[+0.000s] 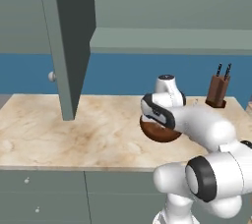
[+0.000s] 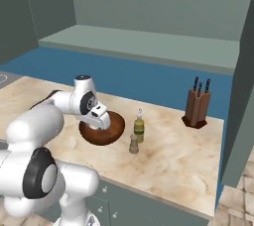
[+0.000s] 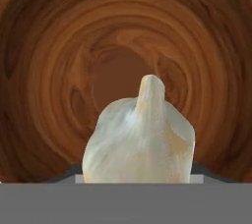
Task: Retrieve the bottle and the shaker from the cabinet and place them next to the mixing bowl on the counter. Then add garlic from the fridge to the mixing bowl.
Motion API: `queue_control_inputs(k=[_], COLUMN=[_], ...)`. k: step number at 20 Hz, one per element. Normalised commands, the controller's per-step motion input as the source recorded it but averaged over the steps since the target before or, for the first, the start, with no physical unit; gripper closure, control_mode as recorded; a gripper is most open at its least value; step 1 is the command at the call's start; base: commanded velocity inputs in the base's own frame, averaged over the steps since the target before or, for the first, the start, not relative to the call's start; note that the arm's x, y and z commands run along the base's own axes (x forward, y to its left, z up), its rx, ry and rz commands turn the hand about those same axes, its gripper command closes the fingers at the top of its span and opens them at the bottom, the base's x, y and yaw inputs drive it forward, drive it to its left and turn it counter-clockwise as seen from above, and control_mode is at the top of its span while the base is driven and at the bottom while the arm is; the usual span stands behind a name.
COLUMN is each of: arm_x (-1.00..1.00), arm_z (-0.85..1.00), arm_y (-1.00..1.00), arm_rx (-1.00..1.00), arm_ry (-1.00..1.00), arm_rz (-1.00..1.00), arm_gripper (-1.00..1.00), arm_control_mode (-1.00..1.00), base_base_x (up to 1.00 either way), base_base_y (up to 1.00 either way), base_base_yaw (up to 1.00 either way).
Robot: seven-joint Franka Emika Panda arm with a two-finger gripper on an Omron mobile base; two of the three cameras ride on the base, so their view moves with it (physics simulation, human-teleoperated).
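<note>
Beige marble-veined counter (image 2: 173, 155) already carries the small amber bottle with its green band (image 2: 139, 130) and the short tan shaker (image 2: 133, 143), just beside the deep dark-brown wooden mixing bowl (image 2: 115, 126), so we judge those steps finished. We see our gripper (image 3: 135, 179) clamped on the pale papery garlic bulb (image 3: 140, 137), poised straight over the bowl's hollow so a release should drop it inside.

On the beige marble-patterned desk (image 2: 168, 160) stands a round dark brown wooden bowl (image 2: 110, 132). The white arm's end effector (image 2: 100, 122) hangs over it. Just beside the bowl stand a small amber bottle (image 2: 139, 128) and a shorter tan shaker (image 2: 133, 143). A brown knife block (image 2: 196, 107) stands well apart.
</note>
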Motion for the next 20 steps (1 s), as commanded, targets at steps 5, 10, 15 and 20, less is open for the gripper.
queue_control_inputs(k=[5,10,15,20], arm_x=[0.28,0.31,0.51,0.42], arm_z=[-0.3,-0.18,-0.21,-0.09], arm_y=[-0.19,-0.42,0.08,0.09], arm_rx=[0.01,0.04,0.01,0.0], arm_ry=[0.01,0.0,0.0,0.0], arm_rz=[0.02,0.05,0.04,0.0], arm_gripper=[1.0,1.0,-1.0,-1.0], arm_control_mode=[-1.0,-1.0,-1.0,-1.0], base_base_x=[0.0,0.0,0.0,0.0], base_base_y=[0.0,0.0,0.0,0.0], base_base_yaw=[0.0,0.0,0.0,0.0])
